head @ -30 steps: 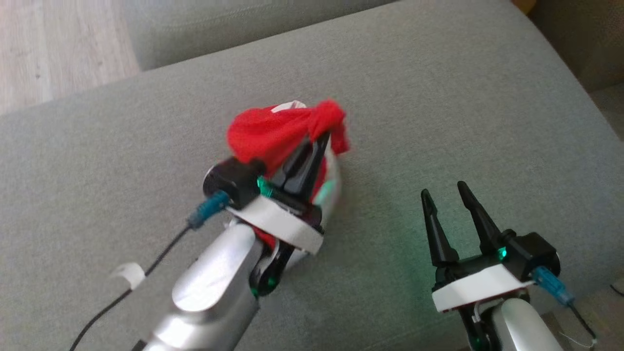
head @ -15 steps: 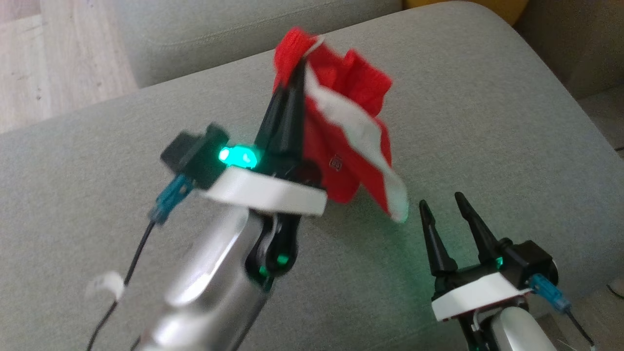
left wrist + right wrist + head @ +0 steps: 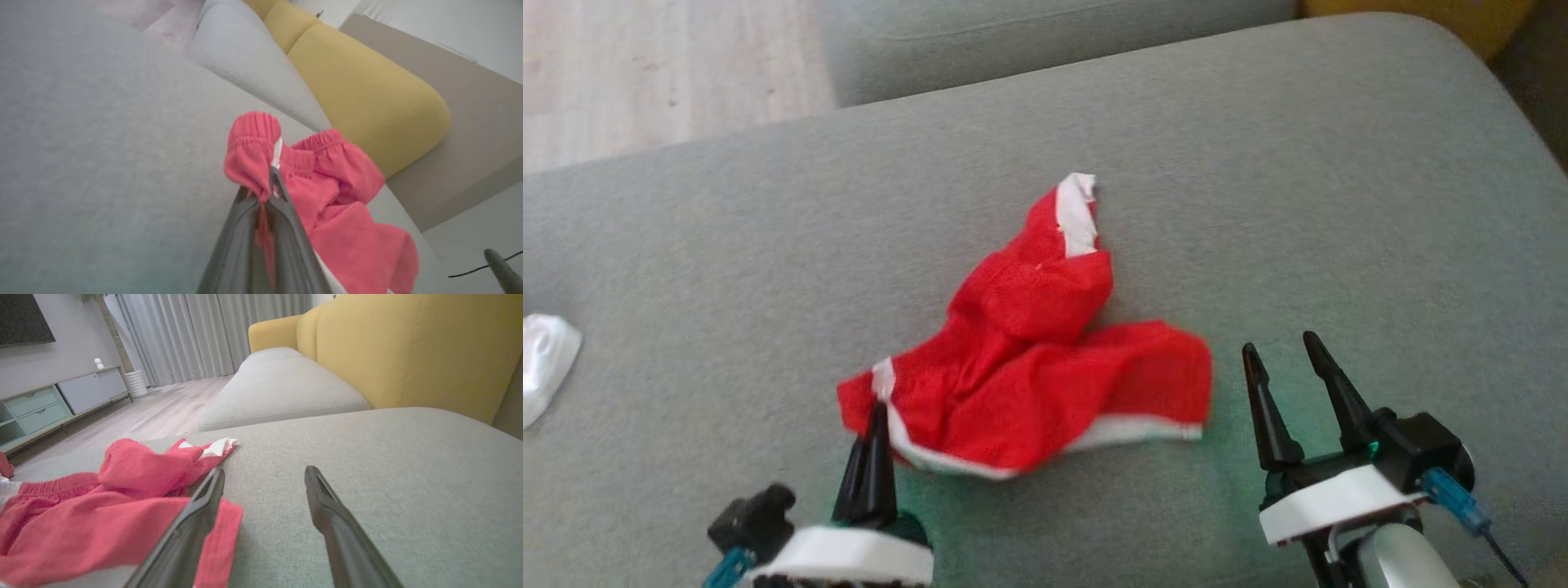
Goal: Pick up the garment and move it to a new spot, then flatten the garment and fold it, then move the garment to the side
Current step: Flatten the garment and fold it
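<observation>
While the red garment [image 3: 1029,367] is lying bunched up around the middle of the grey sofa cushion [image 3: 1339,204], the left gripper [image 3: 879,412] is pinching its near left corner, right by the white trim [image 3: 1131,429], with both dark fingers squeezed tight together on the cloth. From the left wrist view you're looking at a gathered elastic hem poking out past the fingertips, and the rest of the fabric is trailing off to one side. One end of the garment is pointing away from the robot, and the wider part is spreading out toward the right gripper [image 3: 1282,347]. That one is hanging just beside the garment's right edge with its fingers spread wide and nothing between them; can't tell if the nearer finger is actually touching the cloth. A yellow backrest [image 3: 408,347] is running along behind the cushion, a crumpled white thing [image 3: 543,359] is sitting at the cushion's far left, and pale wood floor [image 3: 645,73] is showing beyond.
</observation>
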Motion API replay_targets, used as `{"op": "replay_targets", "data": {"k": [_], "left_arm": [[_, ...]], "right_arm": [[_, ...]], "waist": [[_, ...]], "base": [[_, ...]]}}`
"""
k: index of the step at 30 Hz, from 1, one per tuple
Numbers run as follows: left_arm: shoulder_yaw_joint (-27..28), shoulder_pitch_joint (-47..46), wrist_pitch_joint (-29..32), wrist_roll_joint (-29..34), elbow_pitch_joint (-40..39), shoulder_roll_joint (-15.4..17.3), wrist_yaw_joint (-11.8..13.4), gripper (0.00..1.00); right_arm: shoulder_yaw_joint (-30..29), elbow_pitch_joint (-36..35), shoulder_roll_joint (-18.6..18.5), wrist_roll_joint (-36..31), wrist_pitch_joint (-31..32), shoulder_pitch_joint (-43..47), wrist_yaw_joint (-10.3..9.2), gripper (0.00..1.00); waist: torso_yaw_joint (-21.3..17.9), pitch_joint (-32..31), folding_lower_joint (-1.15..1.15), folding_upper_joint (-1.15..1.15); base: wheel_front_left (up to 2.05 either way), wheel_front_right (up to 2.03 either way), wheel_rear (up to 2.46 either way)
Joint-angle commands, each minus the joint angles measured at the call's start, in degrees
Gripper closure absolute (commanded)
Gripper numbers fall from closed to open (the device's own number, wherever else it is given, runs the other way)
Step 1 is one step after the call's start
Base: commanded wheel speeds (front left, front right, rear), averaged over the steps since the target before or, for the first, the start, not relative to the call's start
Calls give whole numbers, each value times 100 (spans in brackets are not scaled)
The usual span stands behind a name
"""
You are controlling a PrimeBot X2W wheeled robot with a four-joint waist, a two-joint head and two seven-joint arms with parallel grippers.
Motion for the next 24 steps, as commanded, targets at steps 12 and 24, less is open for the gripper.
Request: {"op": "replay_targets", "data": {"k": [12, 24], "left_arm": [[201, 255, -52, 145, 790, 252, -387, 0], [339, 66, 236, 687, -230, 1138, -453, 0]], "right_arm": [[94, -62, -20, -163, -63, -45, 39, 0], [170, -100, -20, -91, -63, -23, 39, 0]], "waist": [[581, -169, 0, 0], [471, -133, 0, 0]], "base": [[0, 0, 0], [0, 0, 0]]}}
